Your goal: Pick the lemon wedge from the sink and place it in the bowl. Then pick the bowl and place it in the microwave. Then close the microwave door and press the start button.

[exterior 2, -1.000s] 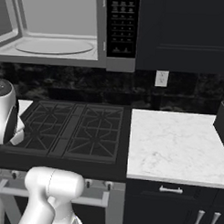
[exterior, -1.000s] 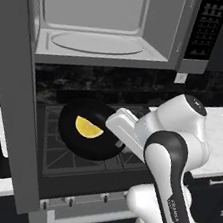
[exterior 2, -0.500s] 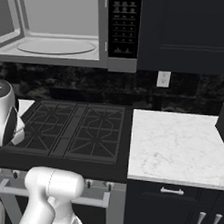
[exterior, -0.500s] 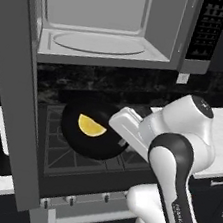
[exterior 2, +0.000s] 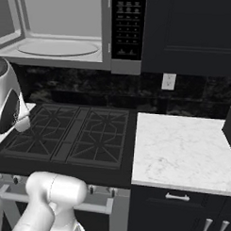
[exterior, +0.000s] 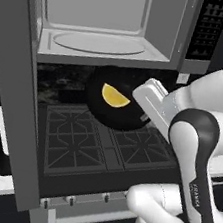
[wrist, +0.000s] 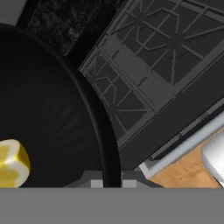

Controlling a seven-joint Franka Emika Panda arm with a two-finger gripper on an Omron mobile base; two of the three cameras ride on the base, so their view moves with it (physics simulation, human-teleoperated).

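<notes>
The black bowl (exterior: 100,113) hangs tilted above the stove, just below the open microwave (exterior: 96,25), and the yellow lemon wedge (exterior: 114,97) lies inside it. My gripper (exterior: 144,118) is shut on the bowl's right rim. In the hand view the bowl (wrist: 48,118) takes up the left side, the lemon wedge (wrist: 12,164) is at its lower left, and the gripper (wrist: 113,181) pinches the rim. The glass turntable (exterior: 98,43) is bare. The microwave door (exterior: 12,93) stands open at the left, seen edge-on. The black button panel (exterior: 209,27) is on the microwave's right. The sink is out of view.
A black gas stove (exterior: 104,142) with grates lies under the bowl. To its right is a white marble counter (exterior 2: 182,152), with a wall outlet (exterior 2: 168,81) behind it. Dark cabinets (exterior 2: 191,35) stand to the right of the microwave (exterior 2: 59,35).
The gripper has lifted the bowl with the lemon wedge up and a little to the right, closer to the microwave opening. The arm's elbow has risen with it.
</notes>
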